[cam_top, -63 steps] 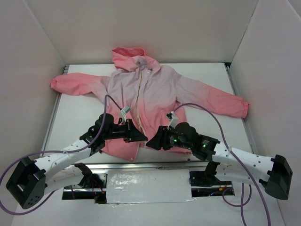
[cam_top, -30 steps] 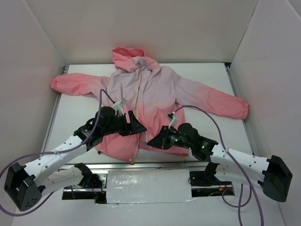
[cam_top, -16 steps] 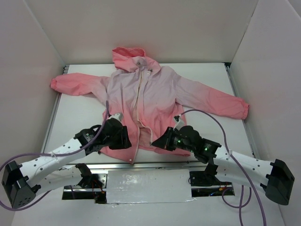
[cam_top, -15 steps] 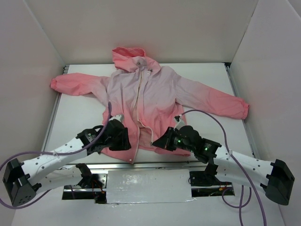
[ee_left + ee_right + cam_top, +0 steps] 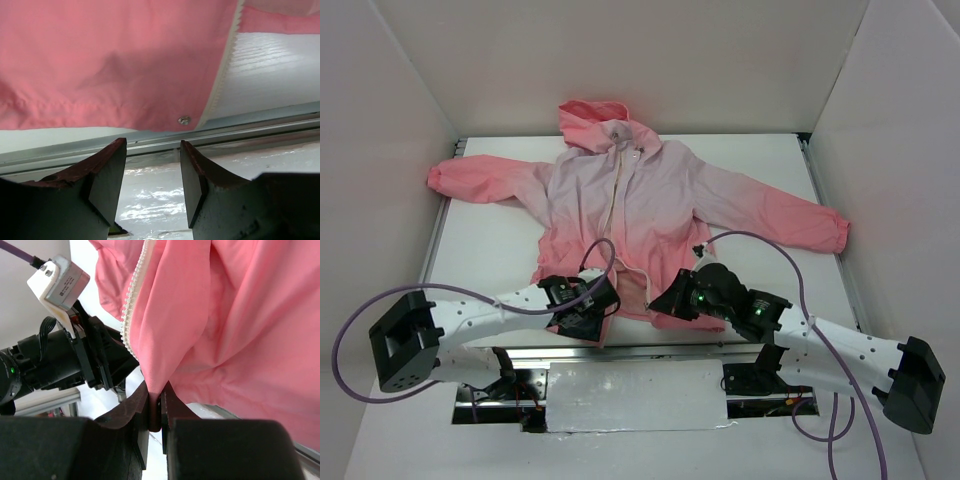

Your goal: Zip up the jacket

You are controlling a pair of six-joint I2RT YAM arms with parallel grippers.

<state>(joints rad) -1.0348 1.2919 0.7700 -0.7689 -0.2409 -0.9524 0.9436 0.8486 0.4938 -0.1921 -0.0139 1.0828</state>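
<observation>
The jacket [image 5: 655, 195] lies spread on the white table, hood at the far side, front open along the cream zipper [image 5: 617, 190]. My right gripper [image 5: 658, 303] is shut on a fold of the coral hem beside the right zipper edge; the right wrist view shows that fold [image 5: 165, 370] pinched between the fingers of the right gripper [image 5: 156, 407], with the zipper teeth [image 5: 132, 300] above. My left gripper [image 5: 603, 312] hovers at the left panel's lower corner. In the left wrist view the left gripper [image 5: 150, 167] is open and empty, just below the hem's metal snap [image 5: 184, 120] and zipper tape [image 5: 220, 85].
A metal rail [image 5: 650, 350] runs along the table's near edge, with a shiny taped patch [image 5: 635, 395] below it. White walls enclose the table on three sides. Purple cables [image 5: 760, 240] loop over both arms. The left wrist's camera [image 5: 57, 275] sits close to my right gripper.
My left arm has swung down and toward me, its gripper turning to the hem's lower corner with wider jaws. The right gripper has closed on the hem, shifted slightly.
</observation>
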